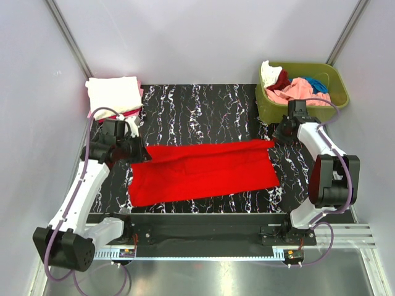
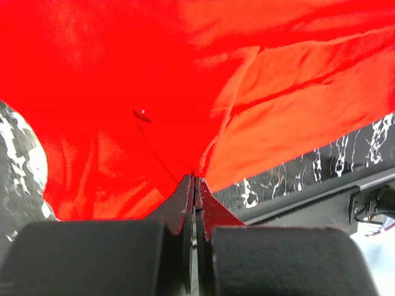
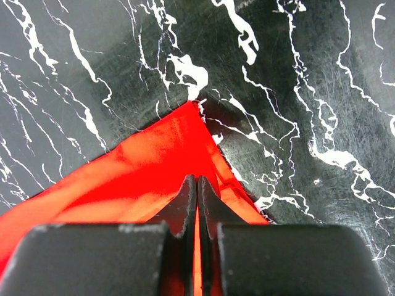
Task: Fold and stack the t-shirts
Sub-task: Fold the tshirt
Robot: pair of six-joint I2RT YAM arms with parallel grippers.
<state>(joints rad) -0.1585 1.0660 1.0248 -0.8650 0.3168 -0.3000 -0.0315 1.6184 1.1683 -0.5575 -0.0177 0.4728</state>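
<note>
From above you see the red t-shirt (image 1: pixel 203 171) spread flat on the table (image 1: pixel 203 105). That view and your wrist views show the left claw (image 2: pixel 195 184), at 10 o'clock, and right claw (image 3: pixel 197 182), at 2, clamped on its cloth.

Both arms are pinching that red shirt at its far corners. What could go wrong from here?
1. The right fingers pinch only a narrow corner of the red shirt; it might slip free when lifted.
2. Near the left fingers the cloth is creased, so the fold may come out uneven.
3. The green bin sits close beside the right fingers and could get nudged.
</note>
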